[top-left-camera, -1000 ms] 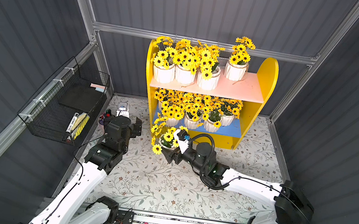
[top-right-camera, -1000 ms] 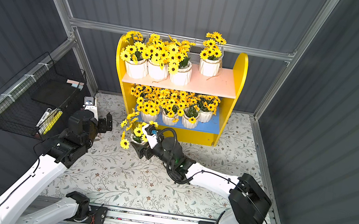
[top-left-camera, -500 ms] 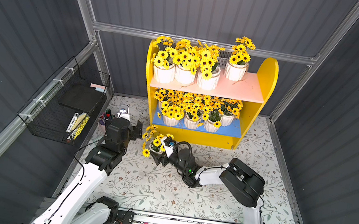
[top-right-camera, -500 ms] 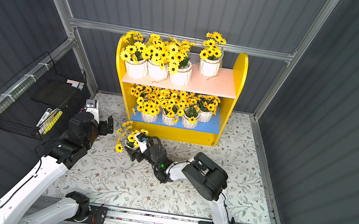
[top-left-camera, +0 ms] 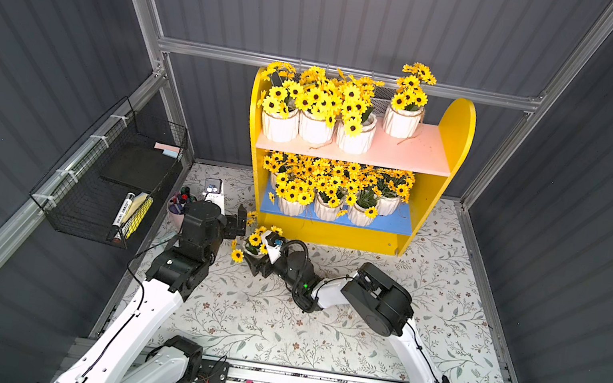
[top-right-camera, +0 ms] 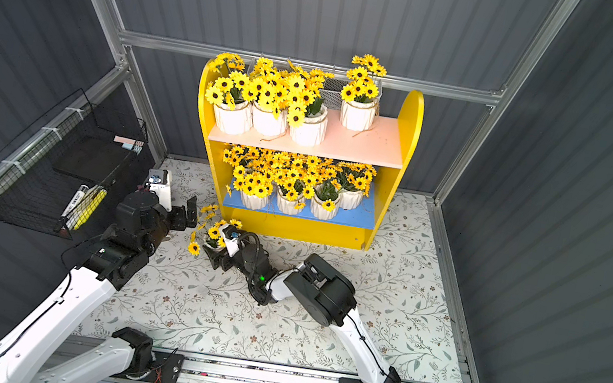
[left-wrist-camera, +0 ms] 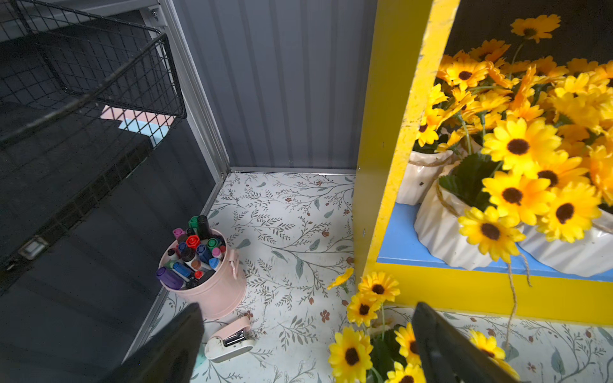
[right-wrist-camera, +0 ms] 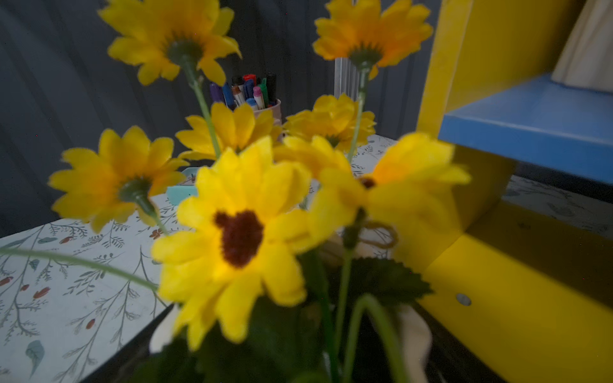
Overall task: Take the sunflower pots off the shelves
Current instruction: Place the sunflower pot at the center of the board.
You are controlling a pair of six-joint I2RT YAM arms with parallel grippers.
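Note:
The yellow shelves (top-left-camera: pixel 450 140) (top-right-camera: pixel 407 133) stand at the back. Several white ribbed sunflower pots (top-left-camera: pixel 313 126) sit on the pink upper board, and several more (top-left-camera: pixel 325 206) on the blue lower board. My right gripper (top-left-camera: pixel 255 255) (top-right-camera: pixel 213 249) is shut on one sunflower pot (top-left-camera: pixel 255 239) (top-right-camera: pixel 213 232), low over the floral mat by the shelves' front left corner. Its blooms (right-wrist-camera: pixel 238 232) fill the right wrist view, with a bit of white rim (right-wrist-camera: pixel 419 335) behind them. My left gripper (top-left-camera: pixel 241 223) (left-wrist-camera: pixel 306 331) is open, just left of those blooms (left-wrist-camera: pixel 351 354) and holding nothing.
A pink cup of markers (left-wrist-camera: pixel 212 285) (top-left-camera: pixel 176 208) and a small stapler (left-wrist-camera: pixel 229 341) sit on the mat by the left wall. A black wire rack (top-left-camera: pixel 109 176) hangs above them. A white mesh basket (top-right-camera: pixel 330 91) shows behind the upper pots.
My right arm folded and carried the sunflower pot left and down, away from the shelf front and close to my left gripper. The left arm barely moved.

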